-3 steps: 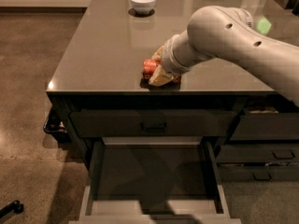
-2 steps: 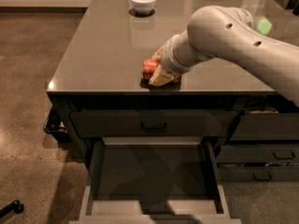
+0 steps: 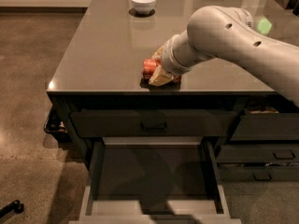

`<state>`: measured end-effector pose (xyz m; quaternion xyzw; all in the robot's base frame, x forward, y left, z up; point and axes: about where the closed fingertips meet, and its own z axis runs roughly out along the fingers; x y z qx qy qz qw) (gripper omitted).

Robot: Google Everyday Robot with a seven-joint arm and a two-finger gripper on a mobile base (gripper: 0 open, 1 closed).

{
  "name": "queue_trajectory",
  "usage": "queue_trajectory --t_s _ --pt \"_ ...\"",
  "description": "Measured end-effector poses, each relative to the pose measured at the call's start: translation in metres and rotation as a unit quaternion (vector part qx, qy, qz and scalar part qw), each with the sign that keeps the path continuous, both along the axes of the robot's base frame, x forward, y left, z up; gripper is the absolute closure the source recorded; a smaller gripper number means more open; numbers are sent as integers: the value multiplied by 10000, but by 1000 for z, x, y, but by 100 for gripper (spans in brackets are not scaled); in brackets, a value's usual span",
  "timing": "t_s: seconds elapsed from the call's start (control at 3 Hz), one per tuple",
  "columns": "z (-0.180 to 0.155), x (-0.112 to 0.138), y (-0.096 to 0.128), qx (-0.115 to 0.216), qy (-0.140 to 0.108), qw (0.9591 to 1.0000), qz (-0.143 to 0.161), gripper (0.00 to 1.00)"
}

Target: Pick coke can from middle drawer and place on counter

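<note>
On counter [image 3: 103, 55] | hand [image 3: 154, 69] at coke can [image 3: 148, 67] | no shift since earlier

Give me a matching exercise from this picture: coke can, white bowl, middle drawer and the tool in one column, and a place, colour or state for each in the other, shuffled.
1 coke can
2 white bowl
3 middle drawer
4 tool

A pulled open below the counter
B far end of the counter
C red-orange, near the counter's front edge
D pale, against the can at the end of the arm

Pairs: 1-C, 2-B, 3-A, 4-D
</note>
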<state>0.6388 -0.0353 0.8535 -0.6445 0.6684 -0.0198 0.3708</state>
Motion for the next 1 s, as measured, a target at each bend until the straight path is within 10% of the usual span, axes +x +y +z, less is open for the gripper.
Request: queue_trajectory --t_s 0.67,1.0 --pt "0 0 0 0 0 10000 1 0" --pt "0 0 0 0 0 10000 1 0"
